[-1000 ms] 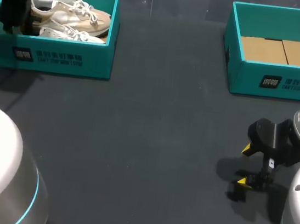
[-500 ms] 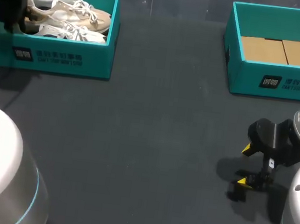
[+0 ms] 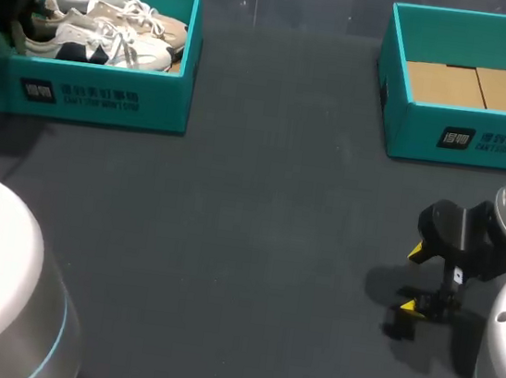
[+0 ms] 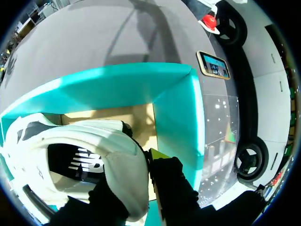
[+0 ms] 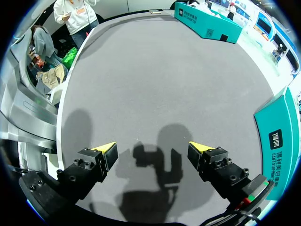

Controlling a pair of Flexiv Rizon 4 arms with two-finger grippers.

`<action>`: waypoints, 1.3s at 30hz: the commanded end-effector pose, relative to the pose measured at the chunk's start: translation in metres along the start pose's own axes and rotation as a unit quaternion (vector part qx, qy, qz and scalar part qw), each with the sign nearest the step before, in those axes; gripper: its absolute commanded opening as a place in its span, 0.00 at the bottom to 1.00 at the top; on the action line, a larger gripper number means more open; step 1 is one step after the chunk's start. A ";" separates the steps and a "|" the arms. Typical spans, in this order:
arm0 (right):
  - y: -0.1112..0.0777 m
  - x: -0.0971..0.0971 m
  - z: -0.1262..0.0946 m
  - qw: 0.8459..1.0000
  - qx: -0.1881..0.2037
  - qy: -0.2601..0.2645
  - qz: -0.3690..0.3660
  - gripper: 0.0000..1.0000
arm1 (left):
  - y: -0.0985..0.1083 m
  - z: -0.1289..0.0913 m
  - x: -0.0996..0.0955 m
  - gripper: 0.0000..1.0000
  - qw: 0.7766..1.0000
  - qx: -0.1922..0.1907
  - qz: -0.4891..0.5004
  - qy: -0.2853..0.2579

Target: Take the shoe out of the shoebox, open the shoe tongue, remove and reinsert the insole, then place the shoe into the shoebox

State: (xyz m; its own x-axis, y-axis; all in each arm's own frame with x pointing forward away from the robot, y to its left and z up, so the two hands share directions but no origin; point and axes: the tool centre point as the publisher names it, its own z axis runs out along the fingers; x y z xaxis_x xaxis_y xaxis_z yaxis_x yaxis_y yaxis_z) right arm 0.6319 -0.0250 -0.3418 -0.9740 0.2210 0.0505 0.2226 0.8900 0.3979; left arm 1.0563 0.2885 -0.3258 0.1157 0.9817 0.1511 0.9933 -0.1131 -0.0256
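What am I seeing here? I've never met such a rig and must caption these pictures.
Two robot arms stand at a dark table. The wide picture looks down from above and behind them; each round one comes from a wrist camera. Two teal boxes stand there: the left shoebox holds two white shoes, the right shoebox only its cardboard floor. The left hand grips one shoe by the heel, a finger on each side. The right hand hangs open above bare table, holding nothing.

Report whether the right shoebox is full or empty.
Empty: the right shoebox shows only its bare cardboard floor. Both shoes sit in the left shoebox, the near shoe clamped at its heel by the left gripper.
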 end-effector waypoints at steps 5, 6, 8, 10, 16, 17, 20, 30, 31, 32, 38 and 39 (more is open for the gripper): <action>0.000 0.002 -0.001 1.000 0.000 -0.001 0.000 1.00 | -0.004 -0.055 0.014 0.00 1.000 -0.025 -0.009 -0.001; 0.000 0.002 -0.001 1.000 0.000 -0.001 0.000 1.00 | -0.002 -0.063 0.015 0.00 1.000 -0.027 -0.014 0.008; 0.000 0.002 -0.001 1.000 0.000 -0.001 0.000 1.00 | 0.001 -0.078 0.018 0.00 1.000 -0.024 -0.016 0.011; 0.000 0.002 -0.001 1.000 0.000 -0.001 0.000 1.00 | 0.004 -0.094 0.021 0.00 0.999 -0.026 -0.022 0.020; 0.000 0.002 -0.001 1.000 0.000 -0.001 0.000 1.00 | 0.008 -0.137 0.029 0.00 0.999 -0.017 -0.029 0.025; 0.000 0.002 -0.001 1.000 0.000 -0.001 0.000 1.00 | 0.008 -0.143 0.030 0.00 0.999 -0.019 -0.033 0.026; 0.000 0.002 -0.001 1.000 0.000 -0.001 0.000 1.00 | 0.010 -0.162 0.033 0.00 0.999 -0.018 -0.041 0.027; 0.000 0.002 -0.001 1.000 0.000 -0.001 0.000 1.00 | -0.018 -0.207 0.008 0.00 0.999 -0.023 -0.026 0.034; 0.000 0.002 -0.001 1.000 0.000 -0.001 0.000 1.00 | -0.023 -0.210 0.004 0.00 0.999 -0.024 -0.025 0.035; 0.000 0.002 -0.001 1.000 0.000 -0.001 0.000 1.00 | -0.029 -0.213 -0.001 0.00 0.999 -0.024 -0.021 0.036; 0.000 0.002 -0.001 1.000 0.000 -0.001 0.000 1.00 | -0.064 -0.225 -0.042 0.00 0.999 -0.026 -0.004 0.046; 0.000 0.002 -0.001 1.000 0.000 -0.001 0.000 1.00 | -0.071 -0.226 -0.049 0.00 0.999 -0.022 0.000 0.048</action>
State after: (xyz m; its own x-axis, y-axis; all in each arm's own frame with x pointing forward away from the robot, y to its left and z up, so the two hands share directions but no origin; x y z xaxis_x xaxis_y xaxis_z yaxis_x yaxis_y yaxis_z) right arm 0.6319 -0.0250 -0.3418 -0.9740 0.2210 0.0504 0.2226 0.8900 0.3979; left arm 1.0168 0.2259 -0.1137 0.1135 0.9713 0.2091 0.9935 -0.1100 -0.0282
